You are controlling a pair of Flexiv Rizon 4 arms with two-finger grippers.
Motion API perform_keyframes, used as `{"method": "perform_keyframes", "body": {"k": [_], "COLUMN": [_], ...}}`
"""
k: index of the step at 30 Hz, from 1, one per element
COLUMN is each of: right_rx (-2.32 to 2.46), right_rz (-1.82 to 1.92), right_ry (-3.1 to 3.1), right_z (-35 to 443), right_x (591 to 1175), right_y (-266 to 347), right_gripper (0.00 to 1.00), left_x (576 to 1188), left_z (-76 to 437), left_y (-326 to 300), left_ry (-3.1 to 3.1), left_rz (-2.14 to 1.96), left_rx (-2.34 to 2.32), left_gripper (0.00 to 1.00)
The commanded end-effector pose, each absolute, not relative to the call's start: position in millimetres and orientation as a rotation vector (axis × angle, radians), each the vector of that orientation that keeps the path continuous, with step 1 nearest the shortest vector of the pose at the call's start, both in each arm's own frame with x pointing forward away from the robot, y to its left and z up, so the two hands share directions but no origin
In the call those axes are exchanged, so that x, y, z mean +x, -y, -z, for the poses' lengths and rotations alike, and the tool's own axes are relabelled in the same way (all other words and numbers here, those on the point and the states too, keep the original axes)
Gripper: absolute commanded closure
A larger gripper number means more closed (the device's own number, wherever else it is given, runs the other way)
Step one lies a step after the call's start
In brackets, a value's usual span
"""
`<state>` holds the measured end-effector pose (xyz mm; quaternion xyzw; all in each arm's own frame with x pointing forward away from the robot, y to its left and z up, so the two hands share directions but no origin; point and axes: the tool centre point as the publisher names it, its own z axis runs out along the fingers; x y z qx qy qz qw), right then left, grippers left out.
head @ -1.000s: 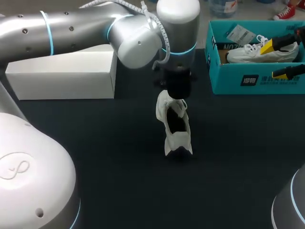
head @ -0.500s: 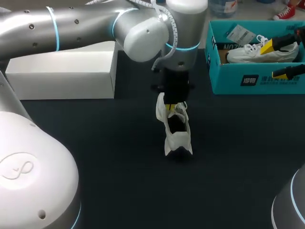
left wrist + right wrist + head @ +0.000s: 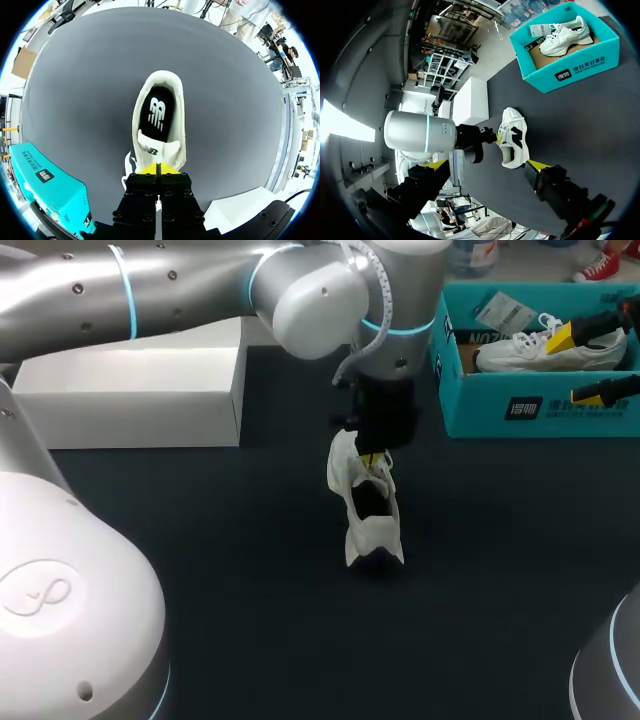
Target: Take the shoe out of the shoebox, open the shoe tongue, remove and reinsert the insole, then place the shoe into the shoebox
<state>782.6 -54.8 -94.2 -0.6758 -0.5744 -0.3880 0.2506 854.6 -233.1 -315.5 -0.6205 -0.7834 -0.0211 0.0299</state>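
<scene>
Hanging over the middle of the dark surface (image 3: 250,570), the left claw (image 3: 157,170) has its yellow tips pressed together against the far edge of the shoe's tongue (image 3: 150,146). It may be nipping a lace, but that is hard to tell. The white shoe (image 3: 370,530) stands on its sole, heel nearest. The right claw (image 3: 486,164) is spread wide and holds nothing. Far right sits the teal shoebox (image 3: 500,405).

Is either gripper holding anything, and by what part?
Right gripper empty, open. Left gripper closed at the shoe, beside its tongue; a pinch cannot be confirmed.
</scene>
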Motion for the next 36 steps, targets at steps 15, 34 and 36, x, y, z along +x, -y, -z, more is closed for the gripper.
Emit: {"method": "perform_keyframes", "body": {"k": [15,34,36], "right_rx": [-1.844,-1.844,-1.844], "right_rz": [1.054,1.054,1.054], "right_ry": [1.563,1.563,1.563], "right_z": [95,95,95], "right_x": [783,783,783], "right_y": [54,54,54], "right_gripper": [0.00,0.00,0.00], "left_x": [840,835,835], "left_z": [313,308,308], "left_y": [228,231,231], "left_ry": [2.554,2.641,2.641], "left_rz": [0.077,0.041,0.041], "left_rx": [-1.713,-1.668,-1.668], "left_gripper": [1.00,1.00,1.00]}}
